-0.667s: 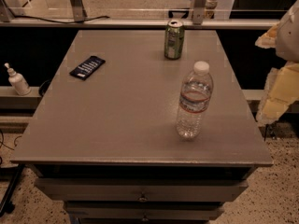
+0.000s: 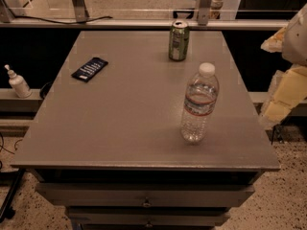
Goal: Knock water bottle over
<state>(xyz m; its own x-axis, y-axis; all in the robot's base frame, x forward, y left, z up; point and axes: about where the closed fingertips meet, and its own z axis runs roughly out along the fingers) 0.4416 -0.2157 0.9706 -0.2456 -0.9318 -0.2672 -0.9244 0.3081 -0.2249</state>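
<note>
Table (image 2: 129, 123), upright water bottle (image 2: 199, 104), end effector (image 2: 282, 98) cropped right

Table (image 2: 120, 128), bottle (image 2: 199, 104), can (image 2: 179, 40), packet (image 2: 89, 69) (end effector (image 2: 284, 96) right)

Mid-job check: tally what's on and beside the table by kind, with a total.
Bottles: 2 (water bottle upright on the table; white pump bottle on the ledge at left)
Cans: 1 (green soda can, upright near the far edge)
Flat packets: 1 (dark packet on the table's left)
Total: 4
The gripper is off the table's right edge.
</note>
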